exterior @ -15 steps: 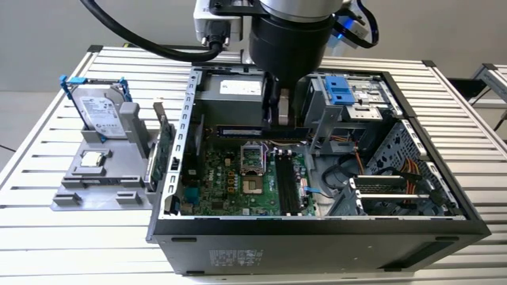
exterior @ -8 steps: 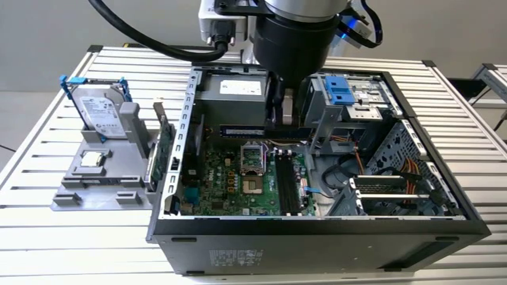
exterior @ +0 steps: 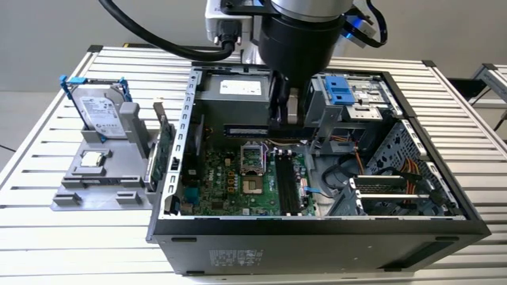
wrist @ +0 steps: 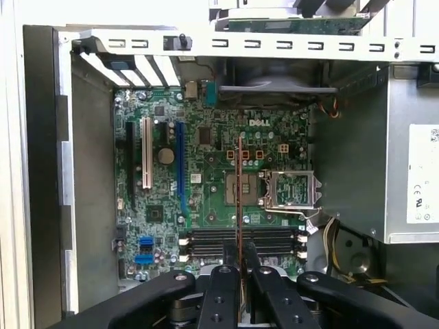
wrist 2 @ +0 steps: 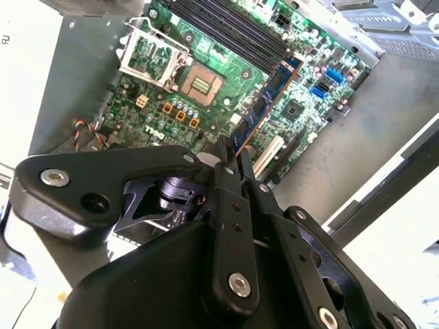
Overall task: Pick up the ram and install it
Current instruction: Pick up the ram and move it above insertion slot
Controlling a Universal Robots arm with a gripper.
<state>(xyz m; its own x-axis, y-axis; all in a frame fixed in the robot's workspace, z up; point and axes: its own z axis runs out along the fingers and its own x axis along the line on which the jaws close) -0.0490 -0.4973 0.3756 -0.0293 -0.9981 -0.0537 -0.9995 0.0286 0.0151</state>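
My gripper [exterior: 290, 116] hangs inside the open computer case [exterior: 317, 228], shut on the ram [exterior: 246, 129], a thin dark stick that juts out towards the exterior view's left. In the second wrist view the ram [wrist 2: 264, 103] runs out from the fingertips of the gripper [wrist 2: 232, 147] over the green motherboard [wrist 2: 171, 103]. The first wrist view has the ram [wrist: 239, 199] edge-on, held by the gripper [wrist: 240, 259] above the long black memory slots [wrist: 206, 240]. In the exterior view the slots [exterior: 287, 184] lie below and nearer the case front than the ram.
The processor socket [exterior: 252, 157] sits beside the slots. A power supply [exterior: 234, 89] and a blue-tabbed drive cage [exterior: 345, 89] flank the arm. Outside the case, a grey fixture [exterior: 103, 190] holds a hard drive [exterior: 101, 116] and a green card [exterior: 162, 148].
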